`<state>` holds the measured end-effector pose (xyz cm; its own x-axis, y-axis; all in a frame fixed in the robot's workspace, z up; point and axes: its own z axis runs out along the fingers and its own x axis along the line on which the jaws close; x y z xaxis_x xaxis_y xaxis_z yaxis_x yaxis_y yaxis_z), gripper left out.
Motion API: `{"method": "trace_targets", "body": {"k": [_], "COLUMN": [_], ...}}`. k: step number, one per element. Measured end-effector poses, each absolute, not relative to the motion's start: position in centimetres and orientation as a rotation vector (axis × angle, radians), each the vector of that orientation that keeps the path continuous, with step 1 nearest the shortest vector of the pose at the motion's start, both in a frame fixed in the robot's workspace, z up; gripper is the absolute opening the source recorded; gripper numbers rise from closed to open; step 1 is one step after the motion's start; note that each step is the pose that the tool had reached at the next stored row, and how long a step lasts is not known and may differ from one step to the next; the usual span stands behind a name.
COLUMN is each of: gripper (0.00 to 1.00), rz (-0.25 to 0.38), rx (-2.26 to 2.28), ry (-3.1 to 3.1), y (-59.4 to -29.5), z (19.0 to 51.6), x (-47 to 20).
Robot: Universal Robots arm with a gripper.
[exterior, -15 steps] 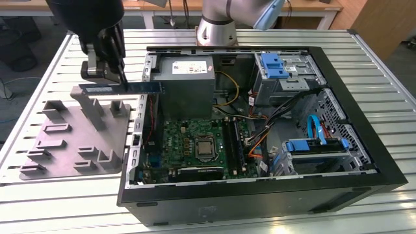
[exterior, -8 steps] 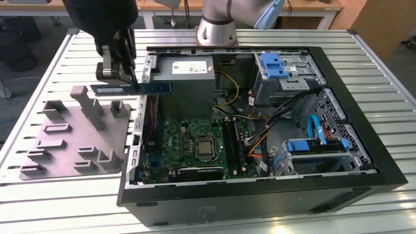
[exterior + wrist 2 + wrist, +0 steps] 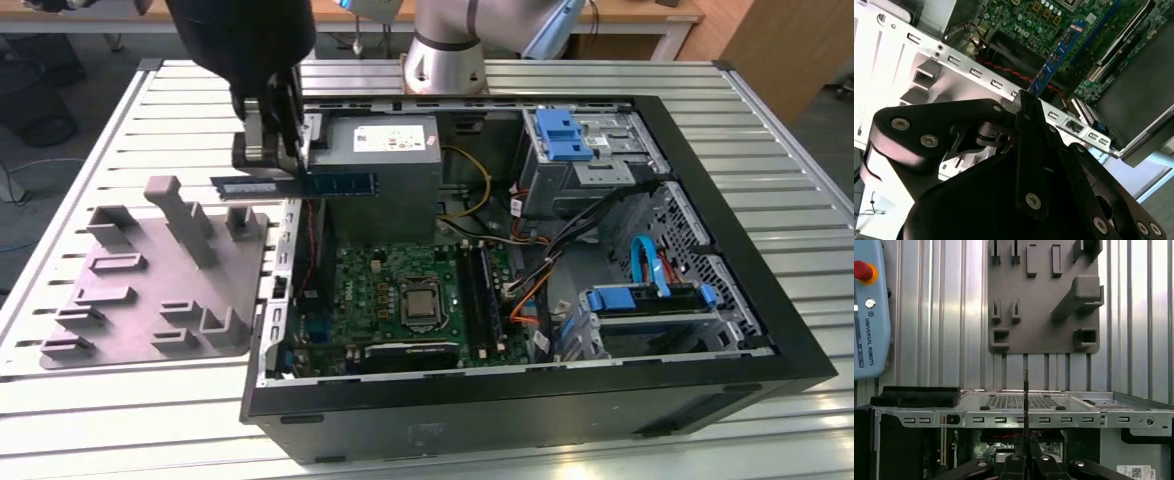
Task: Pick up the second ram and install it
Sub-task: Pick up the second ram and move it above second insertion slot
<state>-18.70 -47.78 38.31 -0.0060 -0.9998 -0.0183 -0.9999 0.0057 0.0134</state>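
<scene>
The second ram (image 3: 327, 185) is a slim dark-blue strip held level in the air over the open computer case's wall on the exterior view's left, between the grey tray (image 3: 134, 300) and the green board (image 3: 387, 300). My gripper (image 3: 278, 172) is shut on the strip near its middle, coming down from above. In the second wrist view the ram (image 3: 1056, 55) sticks out from the shut fingertips (image 3: 1024, 107) toward the green board (image 3: 1029, 20). In the first wrist view the ram (image 3: 1026, 400) stands edge-on as a thin dark line above the case rim (image 3: 1004, 417). Long black memory sockets (image 3: 483, 290) lie beside the processor.
The black case (image 3: 747, 300) holds a power supply (image 3: 380, 145), blue drive cages (image 3: 574, 130), and loose cables (image 3: 534, 240). The grey tray (image 3: 1044, 295) has upright ribs and empty slots. A teach pendant (image 3: 869, 310) lies on the slatted metal table (image 3: 801, 430). The arm's base (image 3: 447, 60) stands behind the case.
</scene>
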Motion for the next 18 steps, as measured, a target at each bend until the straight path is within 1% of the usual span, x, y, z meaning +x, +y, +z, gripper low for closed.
{"method": "trace_targets", "body": {"k": [8, 18], "gripper": [0.14, 0.14], "rz": [0.039, 0.052], "rx": [-2.214, -2.218], "ry": [2.227, 2.231], "y": [-47.7, -47.5], "z": [37.7, 36.6], "x": [-16.2, -11.0]}}
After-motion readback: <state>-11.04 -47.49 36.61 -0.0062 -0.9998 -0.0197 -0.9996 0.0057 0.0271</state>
